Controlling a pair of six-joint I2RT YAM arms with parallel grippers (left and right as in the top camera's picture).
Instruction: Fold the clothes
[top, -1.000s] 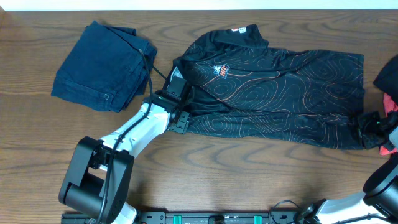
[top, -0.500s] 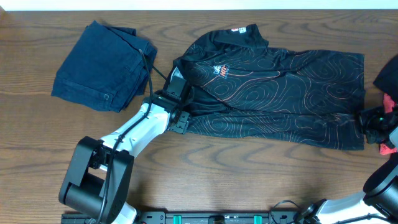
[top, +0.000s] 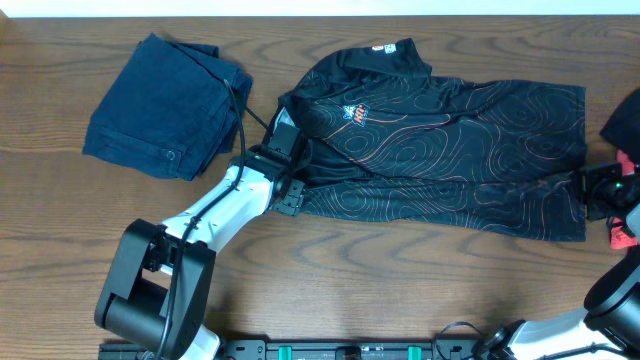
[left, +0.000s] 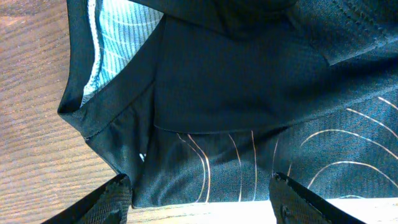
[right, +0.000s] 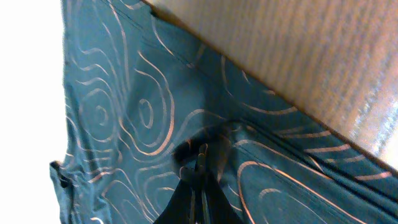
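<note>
The clothes are one black jersey (top: 440, 140) with thin orange contour lines, spread flat across the middle of the table with its collar at the left. My left gripper (top: 287, 142) stands open at the jersey's left sleeve. In the left wrist view its gripper (left: 200, 190) has both fingers (left: 118, 199) either side of the sleeve's edge, and the jersey (left: 249, 93) fills most of the frame. My right gripper (top: 583, 190) is at the jersey's right hem. In the right wrist view the gripper (right: 200, 155) is shut on a pinch of the jersey (right: 124, 118).
A folded navy denim garment (top: 165, 105) lies at the back left, beside the left arm. A red and black garment (top: 627, 150) sits at the right edge, just past the right gripper. Bare wood table (top: 400, 290) runs along the front.
My right gripper has shut on the jersey's right hem and shifted a little toward the back of the table, drawing the hem with it. The left arm has not moved.
</note>
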